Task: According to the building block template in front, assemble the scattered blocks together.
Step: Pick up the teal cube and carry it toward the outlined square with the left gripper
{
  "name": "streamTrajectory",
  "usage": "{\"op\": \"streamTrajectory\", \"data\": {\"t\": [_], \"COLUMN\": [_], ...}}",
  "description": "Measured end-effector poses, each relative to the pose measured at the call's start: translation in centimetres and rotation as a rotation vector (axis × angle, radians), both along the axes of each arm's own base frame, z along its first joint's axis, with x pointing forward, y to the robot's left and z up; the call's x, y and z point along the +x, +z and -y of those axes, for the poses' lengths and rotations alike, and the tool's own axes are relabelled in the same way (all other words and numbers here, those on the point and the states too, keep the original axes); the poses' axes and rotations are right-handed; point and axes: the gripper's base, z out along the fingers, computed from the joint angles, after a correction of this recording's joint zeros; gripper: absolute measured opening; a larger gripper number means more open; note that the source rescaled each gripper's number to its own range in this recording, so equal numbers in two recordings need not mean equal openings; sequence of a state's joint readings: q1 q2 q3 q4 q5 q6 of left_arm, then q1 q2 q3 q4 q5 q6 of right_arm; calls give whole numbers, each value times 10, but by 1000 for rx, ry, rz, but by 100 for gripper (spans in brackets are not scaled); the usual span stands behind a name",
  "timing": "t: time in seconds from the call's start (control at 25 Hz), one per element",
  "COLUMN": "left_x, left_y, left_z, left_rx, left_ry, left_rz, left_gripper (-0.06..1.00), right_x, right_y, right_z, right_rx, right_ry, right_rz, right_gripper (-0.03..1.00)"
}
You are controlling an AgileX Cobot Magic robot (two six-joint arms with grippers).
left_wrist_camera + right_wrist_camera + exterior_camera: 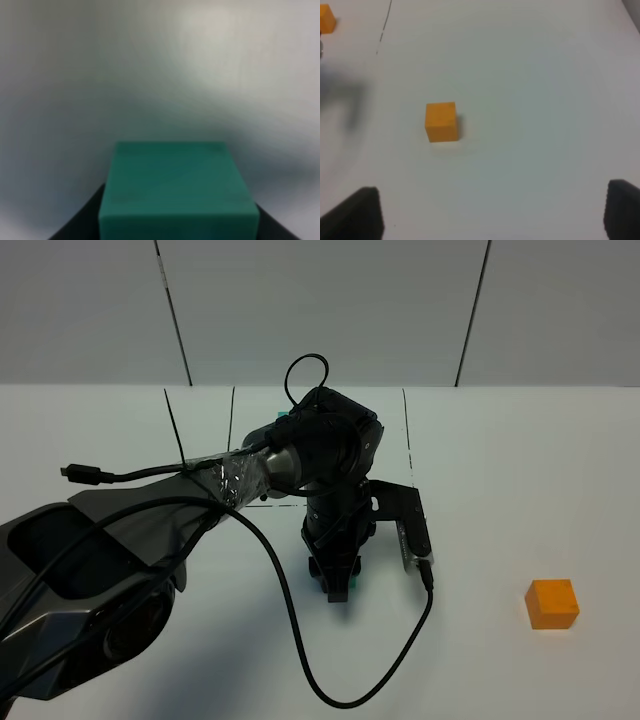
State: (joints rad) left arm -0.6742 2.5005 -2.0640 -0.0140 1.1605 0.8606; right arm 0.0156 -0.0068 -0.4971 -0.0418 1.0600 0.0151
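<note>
My left gripper (pixel 340 583) points down at the middle of the table, shut on the teal-green block (pixel 177 190). Only a sliver of that teal-green block (pixel 340 593) shows under the fingers in the high view, low at the table surface. The loose orange block (pixel 552 603) sits alone at the right. In the right wrist view this orange block (pixel 441 121) lies ahead of my open, empty right gripper (pixel 490 212). The building block template is mostly hidden behind the left arm: a teal corner (pixel 283 415) peeks out, and its orange half (pixel 326 19) shows far off.
Thin black lines (pixel 409 440) mark a rectangle on the white table (pixel 520 470) behind the left arm. A black cable (pixel 300 650) loops from the left arm across the near table. The right arm is outside the high view.
</note>
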Motion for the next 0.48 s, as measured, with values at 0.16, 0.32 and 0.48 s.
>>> {"op": "streamTrajectory", "data": {"t": [0.16,0.32,0.48], "left_x": [-1,-3,-3], "left_y": [0,1,4], "left_z": [0,0,1], "left_rx": [5,10,9], "left_ry": [0,2,13], "left_rz": [-8,-24,-17], "left_gripper": [11,67,99], "right_x": [0,0,0], "right_y": [0,0,0], "right_z": [0,0,0], "right_rx": [0,0,0], "right_ry": [0,0,0], "right_rz": [0,0,0], "right_gripper": [76,76,76]}}
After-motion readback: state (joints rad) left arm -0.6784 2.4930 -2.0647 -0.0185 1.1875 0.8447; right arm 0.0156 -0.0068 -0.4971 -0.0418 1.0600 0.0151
